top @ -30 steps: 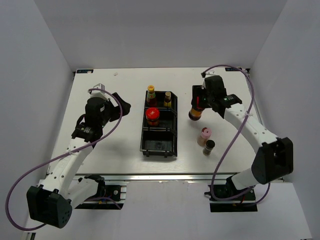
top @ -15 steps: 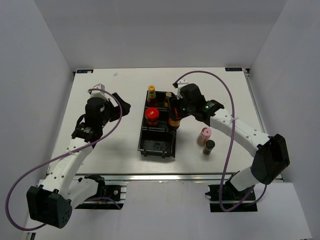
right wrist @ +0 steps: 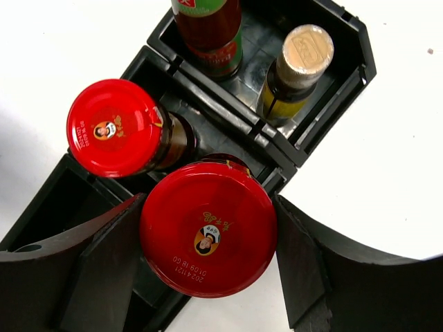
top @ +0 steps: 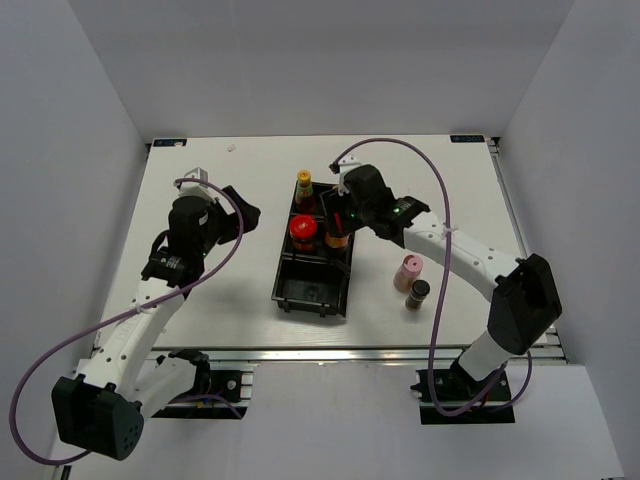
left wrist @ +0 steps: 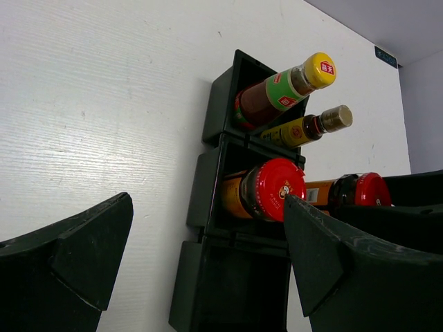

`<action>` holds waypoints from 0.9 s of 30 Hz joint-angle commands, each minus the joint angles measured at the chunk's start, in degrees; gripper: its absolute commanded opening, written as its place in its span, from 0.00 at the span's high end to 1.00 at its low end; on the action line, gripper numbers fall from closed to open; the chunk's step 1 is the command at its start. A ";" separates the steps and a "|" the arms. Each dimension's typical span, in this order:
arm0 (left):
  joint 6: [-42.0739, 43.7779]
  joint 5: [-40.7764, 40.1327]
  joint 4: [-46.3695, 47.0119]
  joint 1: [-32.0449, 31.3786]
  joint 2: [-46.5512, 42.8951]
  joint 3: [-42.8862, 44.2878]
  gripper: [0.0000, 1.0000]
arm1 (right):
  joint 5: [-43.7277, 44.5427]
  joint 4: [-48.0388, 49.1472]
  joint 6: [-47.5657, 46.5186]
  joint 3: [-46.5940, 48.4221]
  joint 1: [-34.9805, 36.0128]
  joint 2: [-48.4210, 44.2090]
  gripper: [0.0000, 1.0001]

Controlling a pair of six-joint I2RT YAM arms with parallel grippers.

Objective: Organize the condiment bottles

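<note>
A black three-compartment bin (top: 281,284) lies mid-table. Its far compartment holds a yellow-capped brown bottle (top: 303,186) and a slim gold-capped bottle (right wrist: 304,52). Its middle compartment holds a red-lidded jar (top: 304,232). My right gripper (top: 338,226) is shut on a second red-lidded jar (right wrist: 208,238), upright over the right side of that middle compartment, beside the first jar (right wrist: 114,128). A pink-capped bottle (top: 409,271) and a black-capped bottle (top: 418,293) stand on the table right of the bin. My left gripper (top: 236,206) is open and empty, left of the bin.
The bin's near compartment (top: 314,291) holds nothing. The left wrist view shows the bin (left wrist: 206,221) with both red-lidded jars and both slim bottles. White walls enclose the table on three sides. The right arm's purple cable arcs over the bin's far end.
My right gripper has carried the red-lidded jar leftward from the table right of the bin to over its middle compartment. The bin's near end has shifted slightly left. The left arm is unmoved.
</note>
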 commanded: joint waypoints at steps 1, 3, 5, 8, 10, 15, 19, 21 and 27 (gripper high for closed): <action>0.62 -0.39 0.25 -0.20 -1.54 -0.42 0.02 | -1.28 9.07 -0.64 3.69 0.32 0.31 0.71; 0.62 -0.22 0.17 -0.29 -1.45 -0.42 0.02 | -1.99 10.56 -1.68 2.63 0.41 0.93 0.71; 0.62 -0.04 0.26 -0.29 -1.54 -0.51 0.02 | -2.52 12.49 -2.48 1.75 0.33 1.89 0.71; 0.62 -0.22 -0.01 -0.29 -1.62 -0.51 0.02 | -3.48 14.60 -3.80 0.52 0.50 2.95 0.71; 0.62 -0.48 -0.27 -0.29 -1.80 -0.51 0.02 | -2.26 14.00 -3.71 0.52 0.50 3.92 0.71; 0.36 -0.22 -0.18 -0.29 -1.80 -0.59 0.02 | -0.67 12.94 -2.92 -0.27 0.50 4.01 0.64; 0.18 0.05 -0.10 -0.29 -1.45 -0.59 0.02 | -1.03 12.50 -2.48 -0.80 0.41 3.92 0.54; 0.18 0.31 -0.01 -0.29 -1.36 -0.59 0.02 | -1.20 12.15 -2.31 -0.89 0.50 4.18 0.51; 0.18 0.14 -0.36 -0.29 -0.84 -1.47 0.02 | -0.67 12.06 -1.69 -2.20 0.41 3.83 0.33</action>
